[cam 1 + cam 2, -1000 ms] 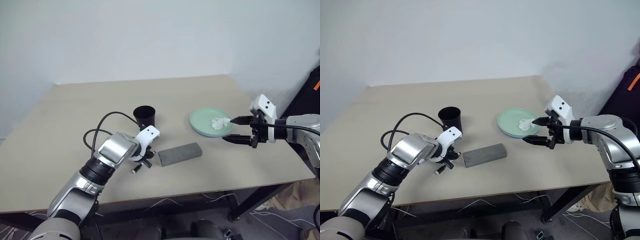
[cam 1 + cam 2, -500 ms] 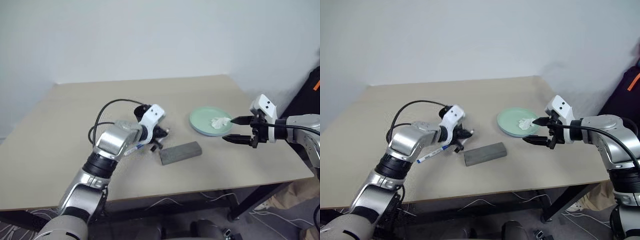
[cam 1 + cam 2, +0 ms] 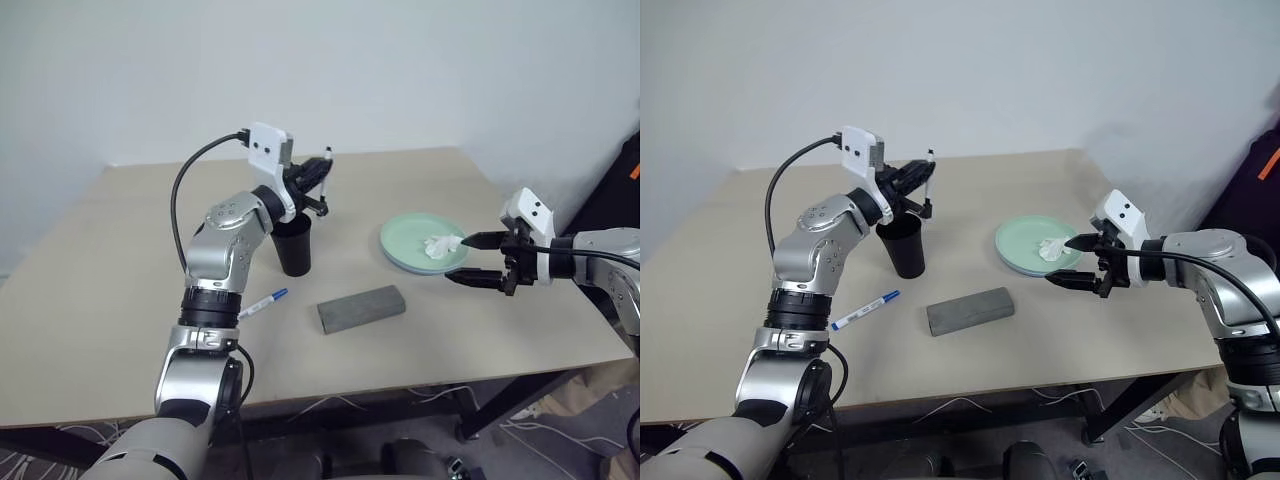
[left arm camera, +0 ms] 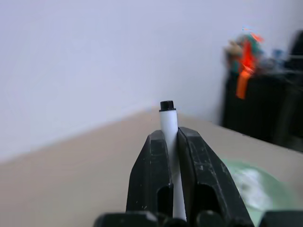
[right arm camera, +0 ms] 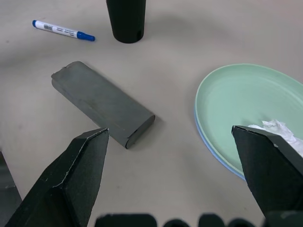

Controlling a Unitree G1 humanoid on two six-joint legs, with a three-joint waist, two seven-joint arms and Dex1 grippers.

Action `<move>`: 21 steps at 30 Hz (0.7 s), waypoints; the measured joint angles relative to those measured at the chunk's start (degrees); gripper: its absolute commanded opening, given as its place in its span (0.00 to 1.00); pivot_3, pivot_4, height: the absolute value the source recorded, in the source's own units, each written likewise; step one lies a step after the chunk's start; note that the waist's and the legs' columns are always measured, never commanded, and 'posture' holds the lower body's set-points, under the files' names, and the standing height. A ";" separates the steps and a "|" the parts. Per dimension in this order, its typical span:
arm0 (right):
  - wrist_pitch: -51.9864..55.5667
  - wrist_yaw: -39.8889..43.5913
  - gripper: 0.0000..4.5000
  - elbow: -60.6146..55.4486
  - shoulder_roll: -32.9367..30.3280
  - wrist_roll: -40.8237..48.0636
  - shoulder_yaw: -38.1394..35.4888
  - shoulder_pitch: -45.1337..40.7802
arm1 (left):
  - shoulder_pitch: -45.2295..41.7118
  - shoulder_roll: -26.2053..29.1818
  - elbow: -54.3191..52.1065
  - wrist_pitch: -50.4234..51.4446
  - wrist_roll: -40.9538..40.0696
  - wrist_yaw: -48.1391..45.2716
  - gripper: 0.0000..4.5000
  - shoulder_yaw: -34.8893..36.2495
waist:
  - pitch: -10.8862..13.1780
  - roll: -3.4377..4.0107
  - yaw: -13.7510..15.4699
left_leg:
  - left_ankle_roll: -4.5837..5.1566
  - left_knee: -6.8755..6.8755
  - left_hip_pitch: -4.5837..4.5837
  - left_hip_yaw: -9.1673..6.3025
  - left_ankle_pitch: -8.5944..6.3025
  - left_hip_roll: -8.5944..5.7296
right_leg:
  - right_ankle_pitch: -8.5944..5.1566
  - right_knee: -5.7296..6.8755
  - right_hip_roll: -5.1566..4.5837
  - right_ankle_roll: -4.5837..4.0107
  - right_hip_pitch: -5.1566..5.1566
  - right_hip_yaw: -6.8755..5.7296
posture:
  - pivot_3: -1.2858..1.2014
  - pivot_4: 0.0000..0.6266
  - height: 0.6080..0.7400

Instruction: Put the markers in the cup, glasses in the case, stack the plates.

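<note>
The tabletop (image 3: pixel 120 280) is beige and broad. On its right side sits the green plate (image 3: pixel 412 238), stacked on the blue plate (image 5: pixel 214 151), whose rim peeks out underneath; a crumpled tissue (image 3: pixel 437 245) lies in it. The closed grey case (image 3: pixel 361 308) lies in the middle, the black cup (image 3: pixel 294 244) stands just behind it, and the blue marker (image 3: pixel 262 303) lies flat left of the case. The left tool (image 3: pixel 318 184) hangs above the cup, clamped on the black marker (image 4: pixel 168 124). The right tool (image 3: pixel 472 258) hovers by the plates, jaws wide, holding nothing.
</note>
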 measured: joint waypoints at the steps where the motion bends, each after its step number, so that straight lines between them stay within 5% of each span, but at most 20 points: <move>1: 0.00 0.04 1.00 0.01 -0.07 0.01 0.00 -0.41 | 0.00 -0.13 1.87 -3.05 0.71 0.83 0.01 0.50 | 0.00 0.00 -0.01 | 0.01 0.04 0.00 0.01 0.01 0.01 | 0.00 0.00 0.00 0.00 0.00 0.00 | 0.52 0.00 0.90; 17: -0.03 0.30 1.00 0.05 -0.22 0.06 -0.06 -1.31 | 1.09 -3.40 17.19 -20.92 2.91 2.64 0.01 1.32 | -0.02 -0.02 1.54 | 0.01 -0.02 -0.04 -0.02 0.00 0.00 | 0.12 0.02 0.01 0.19 -0.03 -0.02 | 0.52 0.00 0.90; 21: -0.06 0.19 1.00 0.05 -0.07 0.07 -0.04 -1.31 | 1.60 -3.12 19.12 -22.31 2.90 2.09 0.27 1.34 | -0.02 -0.03 1.55 | 0.01 0.03 -0.05 -0.01 0.00 -0.01 | 0.12 0.01 0.01 0.19 -0.01 -0.02 | 0.52 0.00 0.90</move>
